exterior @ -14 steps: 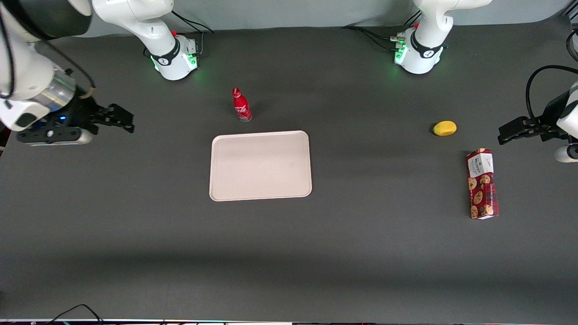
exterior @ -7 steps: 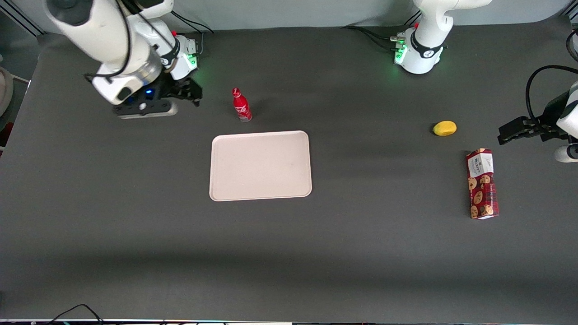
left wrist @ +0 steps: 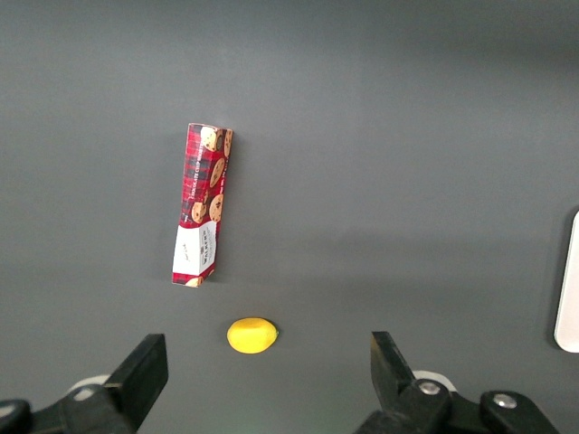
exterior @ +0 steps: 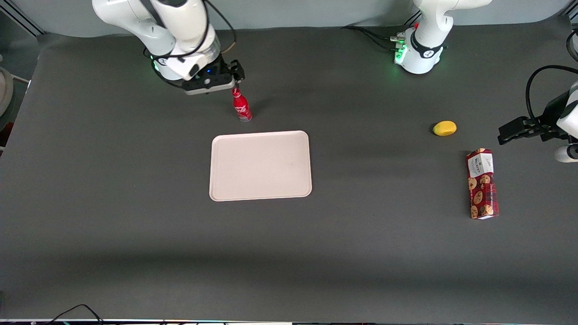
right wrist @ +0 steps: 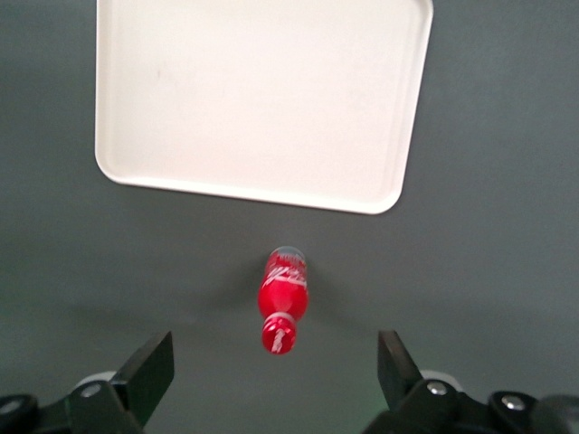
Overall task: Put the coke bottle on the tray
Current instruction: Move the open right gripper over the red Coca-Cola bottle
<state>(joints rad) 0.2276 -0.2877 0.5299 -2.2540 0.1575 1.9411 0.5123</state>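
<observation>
Here, we list what we see, line by line.

Gripper: our right arm's gripper (exterior: 235,76) hangs above the table (exterior: 135,225), over the cap end of the coke bottle (exterior: 241,106); in the right wrist view the gripper (right wrist: 276,366) shows both fingertips.

Fingers: we see them spread wide apart and holding nothing, one fingertip (right wrist: 149,369) on each side of the bottle's cap.

Coke bottle: it stands upright on the table, red with white script and a silvery base; in the right wrist view the coke bottle (right wrist: 281,299) sits about midway between the two fingertips, touching neither, its cap nearest the fingers and its base pointing toward the tray.

Tray: the pale pinkish-beige tray (exterior: 216,192) lies flat on the table, nearer to the front camera than the bottle and the fingers; in the right wrist view the tray (right wrist: 398,185) is near the bottle's base, with a strip of bare table between them.

In the way: we see only bare table between the fingertips, the bottle and the tray.

Other things: a yellow lemon-like fruit (exterior: 445,128) and a red cookie box (exterior: 482,183) lie well apart from the fingers, toward the parked arm's end of the table; the left wrist view shows the fruit (left wrist: 251,334) just beside the white end of the box (left wrist: 201,217).
</observation>
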